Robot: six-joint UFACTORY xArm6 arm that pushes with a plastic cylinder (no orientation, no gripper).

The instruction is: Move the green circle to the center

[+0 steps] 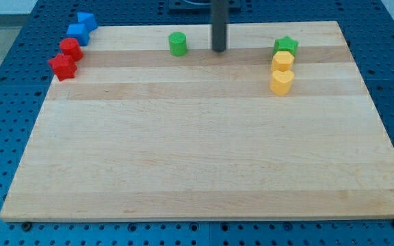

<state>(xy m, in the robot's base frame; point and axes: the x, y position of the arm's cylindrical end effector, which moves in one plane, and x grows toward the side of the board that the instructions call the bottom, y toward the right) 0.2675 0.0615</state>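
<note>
The green circle [177,44] is a short green cylinder near the view's top edge of the wooden board [204,164], left of the middle. My tip [219,51] is the lower end of the dark rod, standing to the right of the green circle with a clear gap between them. It touches no block.
A green star [286,46] sits at the top right, with a yellow hexagon-like block [282,61] and a yellow heart [281,82] just below it. At the top left corner lie two blue blocks [81,27], a red circle [70,48] and a red star [62,67].
</note>
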